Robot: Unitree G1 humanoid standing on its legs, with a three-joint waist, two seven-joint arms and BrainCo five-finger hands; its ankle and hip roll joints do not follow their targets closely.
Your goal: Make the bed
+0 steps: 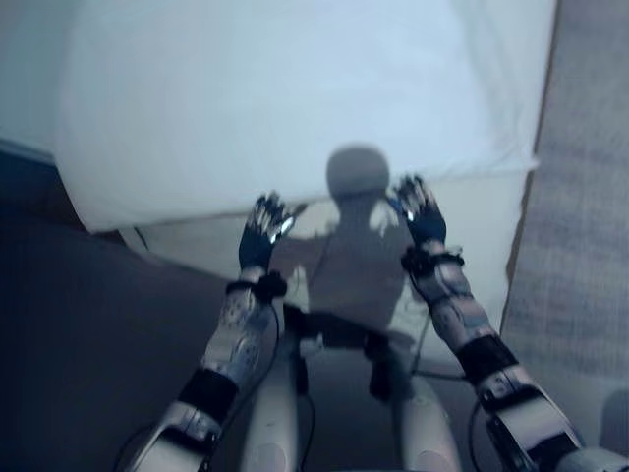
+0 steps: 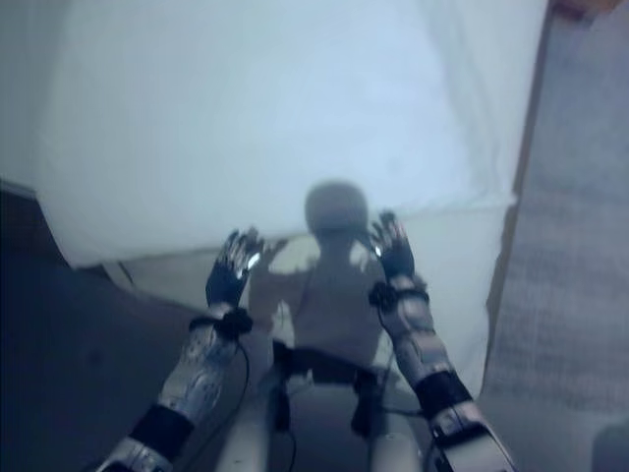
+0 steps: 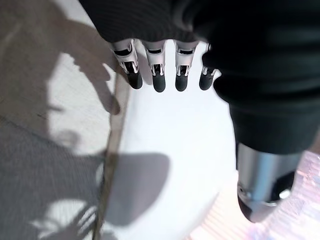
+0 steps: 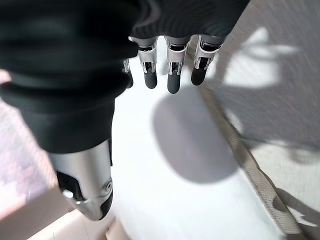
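Grey carpet floor (image 1: 580, 246) lies in bright light.

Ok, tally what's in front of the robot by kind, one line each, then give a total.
White duvet lying over the bed: 1
Bed mattress, its bare sheet showing below the duvet's edge: 1
Robot hands, left hand and right hand, both open and raised near the duvet's edge: 2
Grey carpet floor: 1
Total: 5

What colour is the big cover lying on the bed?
Plain white, with no pattern: the cover shows best in the left eye view.
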